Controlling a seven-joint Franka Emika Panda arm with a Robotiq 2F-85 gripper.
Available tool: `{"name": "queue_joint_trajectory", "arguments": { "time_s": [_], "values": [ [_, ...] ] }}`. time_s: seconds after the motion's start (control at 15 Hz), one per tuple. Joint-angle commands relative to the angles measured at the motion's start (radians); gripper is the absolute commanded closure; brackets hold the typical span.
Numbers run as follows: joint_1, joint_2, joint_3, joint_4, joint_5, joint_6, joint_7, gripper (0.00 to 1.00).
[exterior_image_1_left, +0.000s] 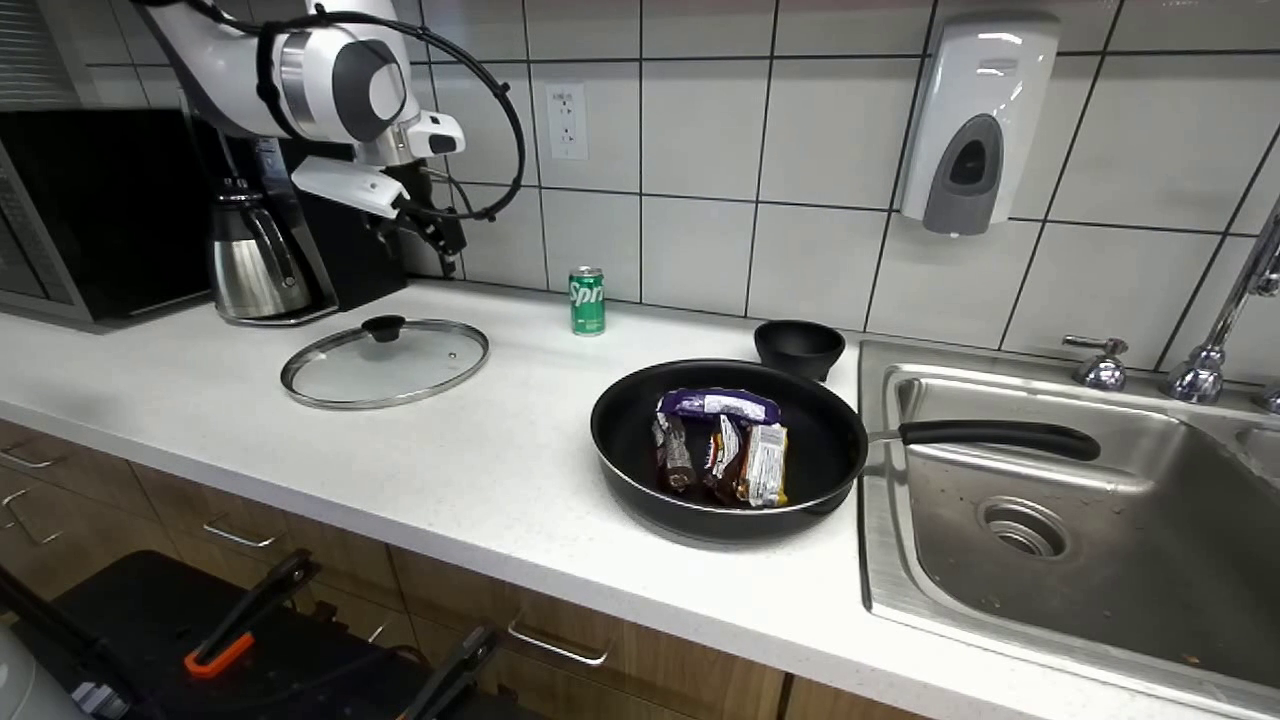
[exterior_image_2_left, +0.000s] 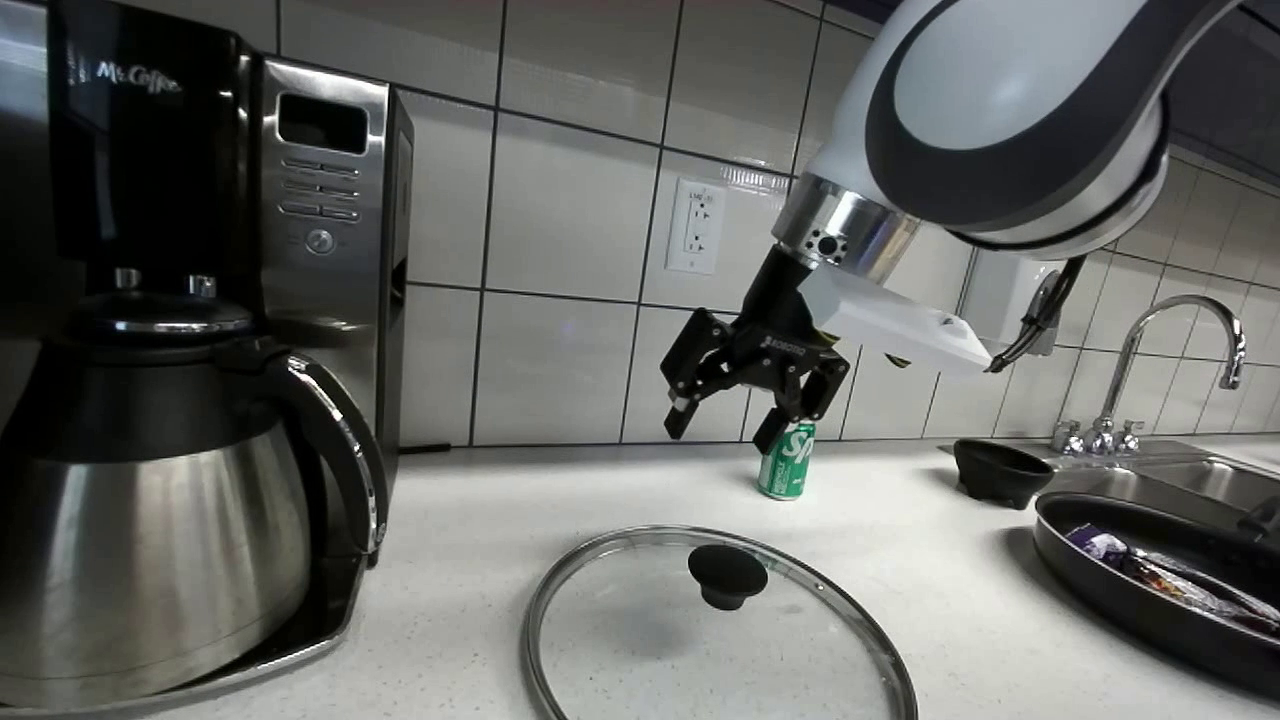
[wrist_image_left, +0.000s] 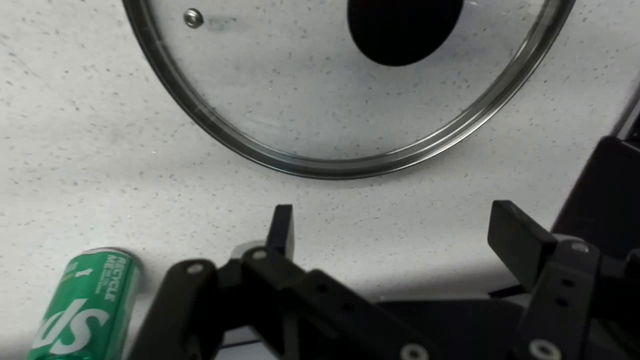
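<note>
Gripper (wrist_image_left: 392, 230): one; jaws spread, empty;
Lid (wrist_image_left: 325, 100): one glass disc, wrist view's top;
Can (wrist_image_left: 85, 310): one metal cylinder, lower left

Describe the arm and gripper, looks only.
Arm: rounded white shells, dark grey panels, silver metal collar near the wrist, black cable looped outside. Gripper: black, two-fingered, pinned linkages, pale lettering. White angular housing alongside.

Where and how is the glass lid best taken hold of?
Probably by the black knob, from above, with the end effector closing across it: the glass lid lies flat on the counter, knob up, its wide top narrowing below, while the rim sits low.
</note>
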Motion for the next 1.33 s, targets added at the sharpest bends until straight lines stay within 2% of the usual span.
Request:
{"name": "queue_joint_trajectory", "arguments": {
  "time_s": [0.0,0.33,0.67,1.27],
  "values": [
    [0.019,0.025,0.037,0.074,0.009,-0.073,-0.052,0.0],
    [0.015,0.046,0.084,0.101,0.051,-0.168,-0.109,0.0],
    [0.034,0.057,0.033,0.104,-0.01,-0.247,-0.056,0.0],
    [0.04,0.073,0.027,0.123,-0.021,-0.342,-0.066,0.0]
  ]
}}
